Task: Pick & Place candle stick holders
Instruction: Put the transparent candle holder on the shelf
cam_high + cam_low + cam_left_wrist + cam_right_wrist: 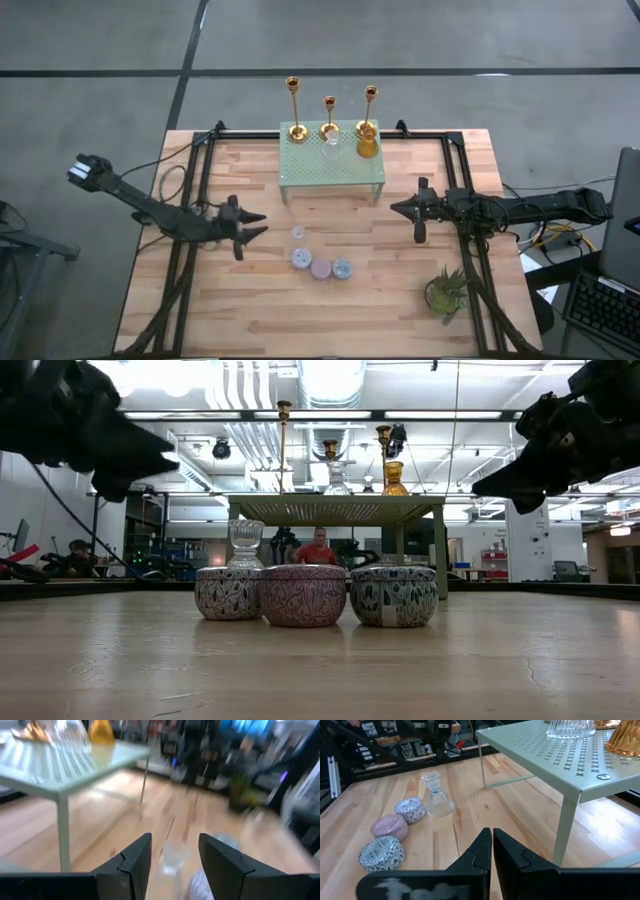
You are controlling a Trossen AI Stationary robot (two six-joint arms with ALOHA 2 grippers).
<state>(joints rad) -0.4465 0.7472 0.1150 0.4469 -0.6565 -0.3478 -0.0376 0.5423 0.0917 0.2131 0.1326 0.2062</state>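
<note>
My left gripper (262, 224) hovers half open, the right gripper (396, 209) shut and empty, three gold holders (329, 112) on the shelf (332, 168) beyond them, where a clumsy reach could topple the glass (297, 233) ahead.

Robotics lab, exposed ceiling ducts (250, 420), strip lights, equipment racks, seated person (318, 550) behind wooden table (320, 660)

Left hand (262, 223) with fingers apart and empty, right hand (396, 209) pinched closed, both raised.
</note>
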